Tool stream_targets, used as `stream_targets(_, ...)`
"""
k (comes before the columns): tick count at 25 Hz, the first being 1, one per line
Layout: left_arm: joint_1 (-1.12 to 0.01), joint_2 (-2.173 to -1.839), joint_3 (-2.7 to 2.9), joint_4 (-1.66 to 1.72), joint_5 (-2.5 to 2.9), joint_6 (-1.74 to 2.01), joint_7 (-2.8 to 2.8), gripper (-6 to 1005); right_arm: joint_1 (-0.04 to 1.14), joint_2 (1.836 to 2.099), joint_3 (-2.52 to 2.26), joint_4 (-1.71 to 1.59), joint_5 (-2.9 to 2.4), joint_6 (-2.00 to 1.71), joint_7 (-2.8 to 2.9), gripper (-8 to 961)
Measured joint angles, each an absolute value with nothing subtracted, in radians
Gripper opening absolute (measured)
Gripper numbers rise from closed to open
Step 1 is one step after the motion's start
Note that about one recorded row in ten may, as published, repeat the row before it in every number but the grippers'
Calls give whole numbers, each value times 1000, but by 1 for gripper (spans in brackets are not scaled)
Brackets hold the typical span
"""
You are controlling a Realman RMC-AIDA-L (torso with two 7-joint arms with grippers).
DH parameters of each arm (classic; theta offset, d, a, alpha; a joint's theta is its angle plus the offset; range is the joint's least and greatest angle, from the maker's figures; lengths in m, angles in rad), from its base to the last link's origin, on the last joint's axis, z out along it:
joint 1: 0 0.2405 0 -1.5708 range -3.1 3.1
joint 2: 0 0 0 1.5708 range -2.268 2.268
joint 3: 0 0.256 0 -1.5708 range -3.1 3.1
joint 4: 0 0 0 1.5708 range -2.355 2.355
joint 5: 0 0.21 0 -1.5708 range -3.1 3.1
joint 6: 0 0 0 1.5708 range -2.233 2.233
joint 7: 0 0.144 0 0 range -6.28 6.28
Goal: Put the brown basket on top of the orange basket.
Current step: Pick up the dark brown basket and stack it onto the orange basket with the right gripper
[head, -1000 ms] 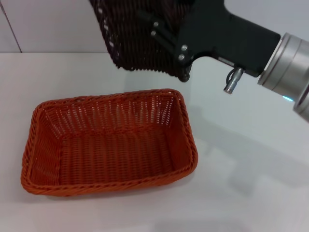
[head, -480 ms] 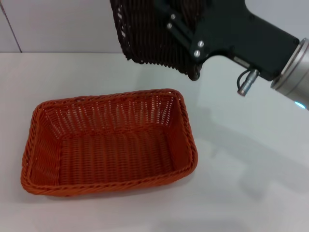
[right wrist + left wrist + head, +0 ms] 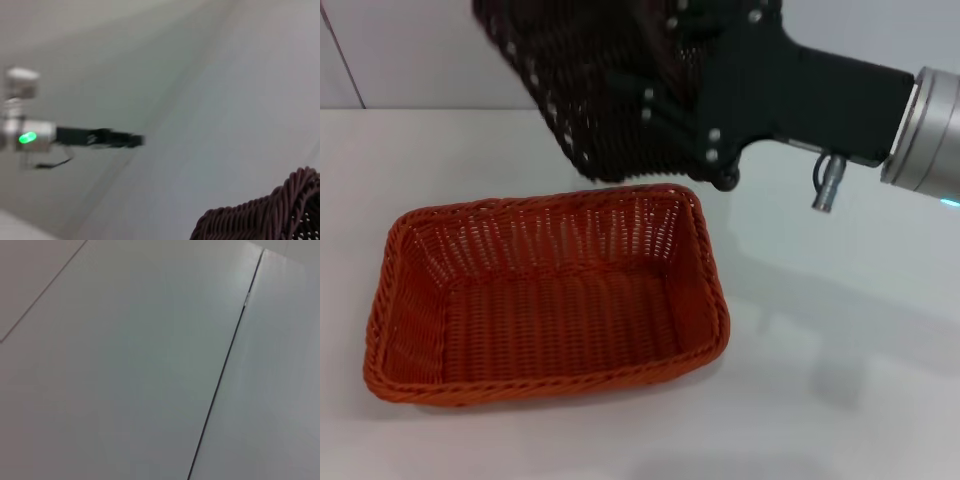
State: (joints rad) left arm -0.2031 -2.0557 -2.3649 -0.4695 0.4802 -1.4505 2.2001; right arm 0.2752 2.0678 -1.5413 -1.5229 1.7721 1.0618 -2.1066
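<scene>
Wicker in bright orange fills the left of the white table (image 3: 840,330): the orange basket (image 3: 545,295) sits flat there, mouth up, nothing inside it. Above its far rim hangs the brown basket (image 3: 590,90), tilted steeply and clear of the orange one (its braided edge also shows in the right wrist view). Further right, the right gripper (image 3: 675,105) has that dark basket clamped by its side wall, fingers closed on the weave, its black body and silver wrist stretching off to the right. The left gripper is in sight only in the right wrist view.
</scene>
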Motion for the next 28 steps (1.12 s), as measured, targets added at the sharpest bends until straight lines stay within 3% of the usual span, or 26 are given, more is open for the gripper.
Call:
stream_targets(9, -230, -2059, -2396, -472, 460, -1459, 2191, 512, 511, 2044, -1312, -1388, 1564, 1383, -2111, 284)
stream_targets(14, -250, -2060, -2396, -472, 448, -1452, 2190, 512, 654, 2005, -1222, -1282, 1446, 1553, -2179, 282)
stream_targets(15, -260, -2060, -2397, -469, 447, -1447, 2192, 512, 695, 1985, -1212, -1226, 1423, 1592, -2231, 282)
stream_targets(16, -260, -2060, -2397, -469, 447, -1447, 2192, 512, 695, 1985, -1212, -1226, 1423, 1592, -2231, 282)
stream_targets(20, -272, -2060, -2401, -467, 438, -1444, 2191, 512, 776, 1945, -1209, -1129, 1367, 1656, -2345, 281)
stream_targets(28, -292, -2060, -2408, -464, 423, -1434, 2197, 513, 836, 1936, -1222, -1125, 1257, 1717, -2497, 279)
